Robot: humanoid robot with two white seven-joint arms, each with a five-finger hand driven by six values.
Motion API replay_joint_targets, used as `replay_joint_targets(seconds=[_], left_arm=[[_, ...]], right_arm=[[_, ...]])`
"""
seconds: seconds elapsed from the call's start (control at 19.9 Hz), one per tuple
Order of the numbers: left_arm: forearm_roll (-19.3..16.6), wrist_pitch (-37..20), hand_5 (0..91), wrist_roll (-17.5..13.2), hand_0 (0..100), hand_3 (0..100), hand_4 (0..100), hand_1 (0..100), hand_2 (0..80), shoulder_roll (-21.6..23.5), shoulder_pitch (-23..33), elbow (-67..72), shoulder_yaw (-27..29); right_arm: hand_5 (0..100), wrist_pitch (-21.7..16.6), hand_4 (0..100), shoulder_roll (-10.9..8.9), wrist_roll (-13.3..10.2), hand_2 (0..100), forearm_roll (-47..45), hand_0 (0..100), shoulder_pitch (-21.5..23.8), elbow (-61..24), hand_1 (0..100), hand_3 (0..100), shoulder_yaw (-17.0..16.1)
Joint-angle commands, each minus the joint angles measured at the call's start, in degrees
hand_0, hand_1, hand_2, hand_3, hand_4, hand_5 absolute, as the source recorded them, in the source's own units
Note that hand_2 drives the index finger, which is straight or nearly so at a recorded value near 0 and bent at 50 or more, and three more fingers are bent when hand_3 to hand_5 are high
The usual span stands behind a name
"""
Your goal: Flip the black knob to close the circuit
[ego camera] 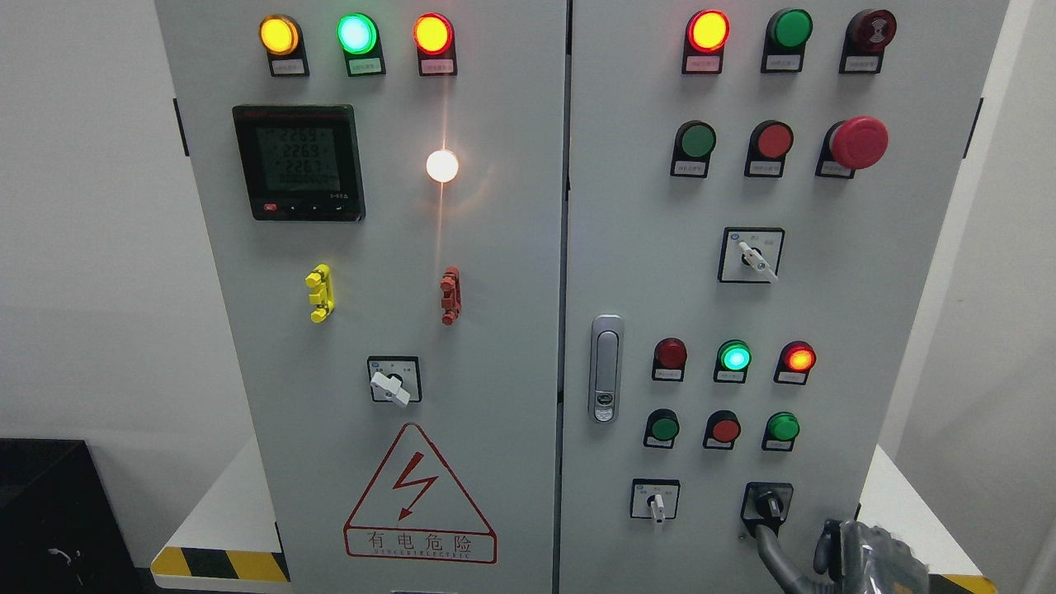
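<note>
Grey cabinet [511, 346], one black knob [768, 502]

The right hand [833, 551] enters at the lower right corner of the head view, with only its upper portion inside the frame; the wrist and arm lie below the bottom edge. The visible body of the hand is grey and metallic with a glossy surface. Two dark fingers [771, 554] extend upward and to the left from the hand. The longer finger is curved, its tip raised toward the upper left. A shorter, darker finger stands just beside it to the right, roughly upright. The fingers are apart from one another and enclose nothing. The left arm and hand do not appear.
</note>
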Motion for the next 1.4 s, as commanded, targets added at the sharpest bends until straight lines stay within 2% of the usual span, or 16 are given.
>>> replay_joint_targets(seconds=[0.0, 0.25, 0.35, 0.4, 0.5, 0.7, 0.8, 1.05, 1.25, 1.35], left_arm=[[0.0, 0.0, 0.0, 0.0, 12, 0, 0, 56, 0.0, 0.0, 1.3, -1.7, 0.0], [0.0, 0.0, 0.0, 0.0, 12, 0, 0, 56, 0.0, 0.1, 1.3, -1.8, 0.0], [0.0, 0.0, 0.0, 0.0, 12, 0, 0, 56, 0.0, 0.0, 1.3, -1.7, 0.0], [0.0, 0.0, 0.0, 0.0, 12, 0, 0, 56, 0.0, 0.1, 1.3, -1.8, 0.0], [0.0, 0.0, 0.0, 0.0, 12, 0, 0, 56, 0.0, 0.0, 1.3, -1.8, 0.0], [0.0, 0.0, 0.0, 0.0, 12, 0, 0, 56, 0.0, 0.0, 1.3, -1.7, 0.0], [0.0, 0.0, 0.0, 0.0, 12, 0, 0, 56, 0.0, 0.1, 1.3, -1.8, 0.0], [0.0, 0.0, 0.0, 0.0, 12, 0, 0, 56, 0.0, 0.0, 1.3, -1.8, 0.0], [0.0, 0.0, 0.0, 0.0, 12, 0, 0, 56, 0.0, 0.0, 1.3, -1.8, 0.0], [0.0, 0.0, 0.0, 0.0, 12, 0, 0, 56, 0.0, 0.0, 1.3, -1.8, 0.0]], right_arm=[[94, 0.0, 88, 0.05, 0.0, 87, -3.5, 0, 2.4, -5.6, 15, 99, 6.2], [89, -1.9, 84, -0.04, -0.2, 80, -8.0, 0, 5.0, -8.0, 16, 98, 7.6], [80, -3.4, 80, 0.05, -0.4, 71, -10.9, 0, 5.4, -8.6, 17, 94, 8.1], [79, -3.6, 80, -0.04, -0.4, 70, -11.7, 0, 5.8, -8.9, 17, 94, 8.2], [73, -3.7, 76, -0.04, -0.4, 64, -12.8, 0, 6.5, -9.8, 16, 86, 8.3], [64, -3.5, 69, -0.04, -0.4, 52, -19.5, 0, 7.8, -11.2, 16, 79, 9.1], [54, -3.3, 59, -0.04, -0.4, 43, -23.1, 0, 9.0, -12.1, 16, 65, 9.3], [41, -3.5, 46, -0.12, -1.0, 32, -28.6, 0, 13.0, -14.1, 16, 49, 9.6], [31, -3.5, 36, -0.12, -1.1, 25, -40.6, 0, 15.8, -17.1, 16, 39, 10.6], [25, -3.5, 32, -0.21, -1.1, 21, -48.0, 0, 17.0, -18.6, 12, 34, 10.7]])
